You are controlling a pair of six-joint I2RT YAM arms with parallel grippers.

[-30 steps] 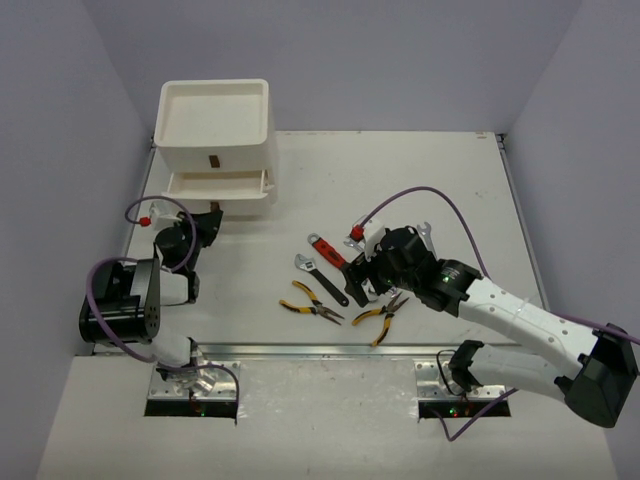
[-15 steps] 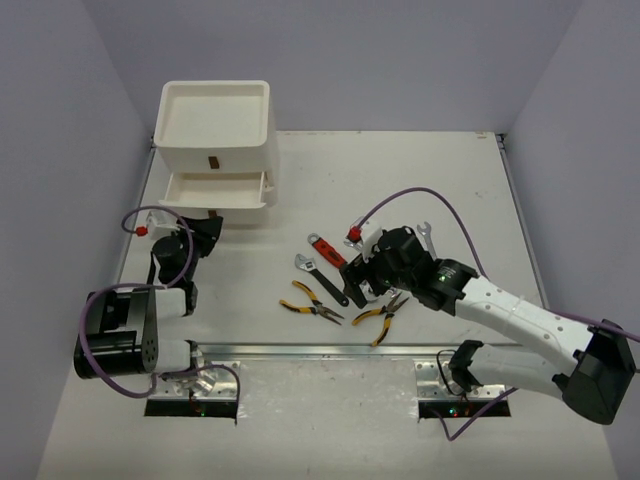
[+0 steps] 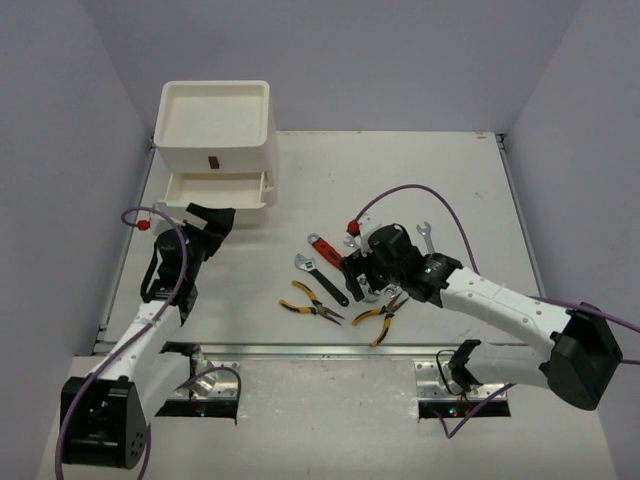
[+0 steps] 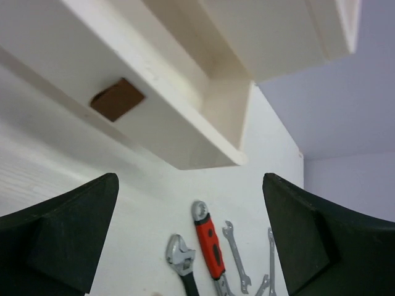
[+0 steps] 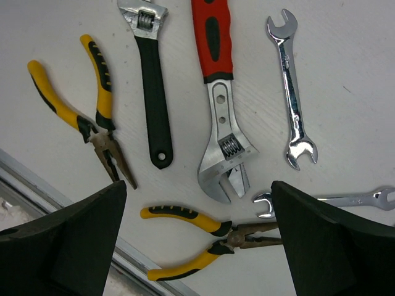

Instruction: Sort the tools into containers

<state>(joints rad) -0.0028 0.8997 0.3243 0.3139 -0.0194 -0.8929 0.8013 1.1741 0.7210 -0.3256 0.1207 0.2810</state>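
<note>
White counter (image 3: 420, 170): left end effector (image 3: 214, 220) spread wide, holding nothing, facing front edge of pulled-out drawer (image 3: 215, 204); right end effector (image 3: 358, 279) likewise, over red-handled adjustable wrench (image 5: 213, 37).

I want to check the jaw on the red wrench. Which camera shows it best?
The right wrist view: the red wrench lies large and central, jaw and thumbwheel sharp, only the handle's end cropped. The overhead view shows the wrench small, its head hidden. The left wrist view shows mainly the handle, at the bottom edge.
</note>
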